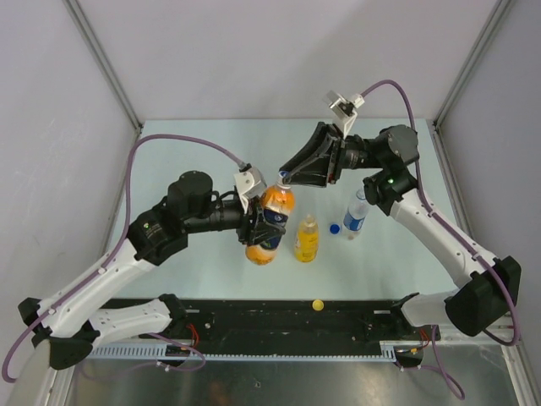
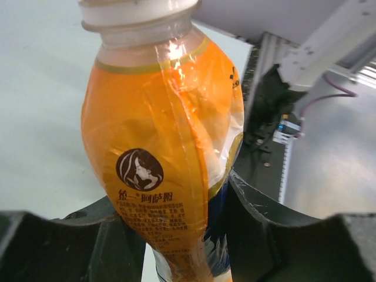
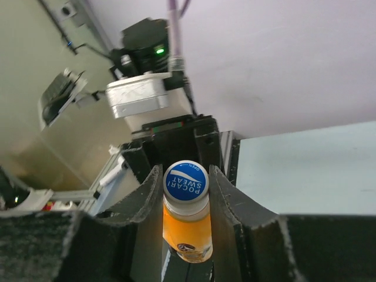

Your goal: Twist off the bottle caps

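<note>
My left gripper point(image 1: 260, 227) point(image 2: 183, 235) is shut on the orange bottle point(image 1: 277, 201) point(image 2: 158, 111) at its dark blue label and holds it tilted above the table. Its white cap point(image 3: 186, 182) point(image 2: 138, 9) has a blue printed top. My right gripper point(image 1: 286, 178) point(image 3: 186, 177) is shut on that cap, one finger on each side. The yellow bottle point(image 1: 307, 239) stands just right of the orange one. The clear bottle point(image 1: 356, 213) stands further right, with the blue cap point(image 1: 335, 227) lying on the table beside it. The yellow cap point(image 1: 318, 304) lies on the black front rail.
A black rail point(image 1: 254, 317) runs along the near edge of the pale table point(image 1: 203, 144). Grey walls with metal posts close the back and both sides. Purple cables loop over both arms.
</note>
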`<move>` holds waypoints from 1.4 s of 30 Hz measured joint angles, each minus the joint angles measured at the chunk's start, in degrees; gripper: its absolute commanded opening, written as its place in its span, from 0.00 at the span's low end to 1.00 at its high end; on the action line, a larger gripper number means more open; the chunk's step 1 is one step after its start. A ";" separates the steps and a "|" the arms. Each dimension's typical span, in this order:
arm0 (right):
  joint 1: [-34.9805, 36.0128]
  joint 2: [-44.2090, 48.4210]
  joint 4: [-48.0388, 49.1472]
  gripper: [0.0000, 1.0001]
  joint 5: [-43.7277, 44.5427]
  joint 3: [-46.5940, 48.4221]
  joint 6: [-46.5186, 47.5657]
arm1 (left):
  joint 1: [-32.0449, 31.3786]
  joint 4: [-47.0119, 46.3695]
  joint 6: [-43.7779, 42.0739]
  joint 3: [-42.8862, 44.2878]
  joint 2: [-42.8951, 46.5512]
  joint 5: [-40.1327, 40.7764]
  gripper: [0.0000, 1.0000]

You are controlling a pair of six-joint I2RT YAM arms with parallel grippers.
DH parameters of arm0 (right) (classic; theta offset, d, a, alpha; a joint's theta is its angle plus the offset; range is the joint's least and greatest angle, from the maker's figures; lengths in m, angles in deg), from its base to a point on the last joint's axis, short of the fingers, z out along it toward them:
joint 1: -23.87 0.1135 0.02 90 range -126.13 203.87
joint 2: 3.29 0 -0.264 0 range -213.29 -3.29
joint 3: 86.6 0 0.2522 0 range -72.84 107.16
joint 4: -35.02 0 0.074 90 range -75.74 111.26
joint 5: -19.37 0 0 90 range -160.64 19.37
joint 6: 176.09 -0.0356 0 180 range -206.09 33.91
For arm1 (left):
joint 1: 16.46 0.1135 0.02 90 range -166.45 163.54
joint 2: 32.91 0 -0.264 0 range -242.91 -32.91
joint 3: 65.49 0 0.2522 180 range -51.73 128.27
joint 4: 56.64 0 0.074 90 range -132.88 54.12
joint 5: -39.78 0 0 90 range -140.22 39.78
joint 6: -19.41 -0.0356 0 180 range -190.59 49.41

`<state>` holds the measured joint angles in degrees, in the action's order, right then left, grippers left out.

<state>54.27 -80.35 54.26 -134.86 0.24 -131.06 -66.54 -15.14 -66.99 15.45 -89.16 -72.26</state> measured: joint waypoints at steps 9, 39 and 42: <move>0.96 1.33 16.57 0.06 -9.46 -0.11 -6.97 | 0.04 -3.10 -1.14 0.00 0.13 -17.97 0.00; -2.21 0.63 21.64 0.93 -4.57 -2.95 -10.47 | -0.57 -6.75 -4.87 -7.17 5.29 -3.74 0.00; -2.25 1.07 20.37 0.93 -3.32 -2.95 -10.19 | -0.57 -6.73 -4.90 -7.23 5.33 -0.02 0.00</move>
<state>52.01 -79.28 74.63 -138.18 -2.71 -141.25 -67.11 -21.87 -71.89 8.21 -83.83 -72.28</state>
